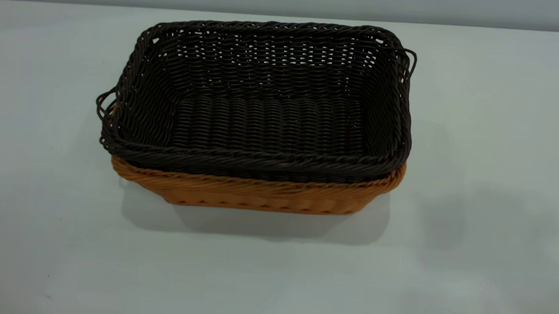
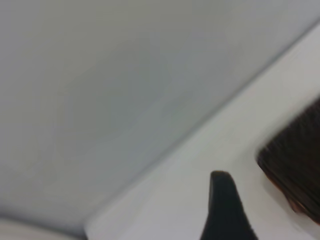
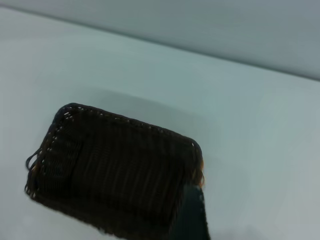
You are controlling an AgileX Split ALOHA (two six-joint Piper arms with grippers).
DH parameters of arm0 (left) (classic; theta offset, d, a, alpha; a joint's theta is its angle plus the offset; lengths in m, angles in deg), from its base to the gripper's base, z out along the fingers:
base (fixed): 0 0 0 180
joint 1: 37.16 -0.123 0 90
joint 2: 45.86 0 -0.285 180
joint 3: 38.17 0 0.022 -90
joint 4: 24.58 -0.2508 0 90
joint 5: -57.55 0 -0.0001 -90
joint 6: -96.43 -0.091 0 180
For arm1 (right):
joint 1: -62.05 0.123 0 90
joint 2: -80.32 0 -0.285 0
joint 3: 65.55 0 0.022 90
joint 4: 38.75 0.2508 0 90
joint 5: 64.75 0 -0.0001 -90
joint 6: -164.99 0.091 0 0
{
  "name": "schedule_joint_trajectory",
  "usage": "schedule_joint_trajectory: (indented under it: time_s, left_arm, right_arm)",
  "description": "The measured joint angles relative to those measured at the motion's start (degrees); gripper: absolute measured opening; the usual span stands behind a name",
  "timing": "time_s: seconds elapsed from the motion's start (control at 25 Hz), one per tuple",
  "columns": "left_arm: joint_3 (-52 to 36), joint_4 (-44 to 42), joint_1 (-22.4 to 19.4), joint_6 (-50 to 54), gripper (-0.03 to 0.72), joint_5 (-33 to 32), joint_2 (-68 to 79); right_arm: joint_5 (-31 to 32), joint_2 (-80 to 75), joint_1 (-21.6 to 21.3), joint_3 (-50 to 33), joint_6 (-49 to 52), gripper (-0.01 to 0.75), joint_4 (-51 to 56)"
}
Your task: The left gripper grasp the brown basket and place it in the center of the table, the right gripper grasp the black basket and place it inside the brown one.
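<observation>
White table (image 1: 475, 272) carries, centrally, the black basket (image 1: 263, 111) nested in the brown basket (image 1: 256, 192); I judge both light, stiff and best gripped at the braided rim, while the left gripper is part open and the right one open.

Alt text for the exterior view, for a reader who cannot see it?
A black basket sits nested inside a brown basket near the middle of a white table. No arm or claw appears in this view.
</observation>
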Motion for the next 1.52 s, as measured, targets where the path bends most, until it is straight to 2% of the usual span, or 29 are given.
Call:
schedule_joint_trajectory:
  time_s: [0.08,0.24,0.4,0.52,0.72,0.84,0.96,1.28,1.52]
  left_arm:
    - [0.0,-0.1,0.0,3.5,0.428,-5.3,-0.8]
    - [-1.2,-0.1,0.0,9.3,0.428,-5.5,-1.2]
    - [-8.0,2.3,0.0,14.3,0.428,-5.5,-2.3]
    - [-14.5,7.1,0.0,15.6,0.428,-5.5,-3.4]
    - [-23.3,10.6,0.0,15.8,0.428,-5.5,-5.4]
    - [-28.2,10.3,0.0,15.9,0.428,-5.5,-7.9]
    - [-34.5,10.3,0.0,15.9,0.428,-5.5,-11.2]
    - [-52.1,10.3,0.0,16.0,0.428,-5.2,-23.5]
    - [-55.2,11.1,0.0,17.8,0.428,-2.0,-31.1]
  right_arm:
    - [0.1,7.5,0.0,-5.6,0.0,0.556,-0.1]
    - [0.3,21.8,0.0,-21.0,0.0,0.556,-0.6]
    - [-0.1,38.9,0.0,-39.0,0.0,0.556,-2.5]
    - [-2.1,52.2,0.0,-51.6,2.3,0.556,-4.0]
    - [-3.8,61.6,0.0,-65.5,3.0,0.556,-6.4]
    - [-7.3,62.2,0.0,-69.8,2.3,0.556,-7.1]
    - [-8.7,62.2,0.0,-70.2,1.9,0.556,-7.1]
    - [-8.4,62.2,0.0,-70.3,1.7,0.556,-7.1]
    - [-8.6,62.2,0.0,-70.7,1.7,0.556,-7.4]
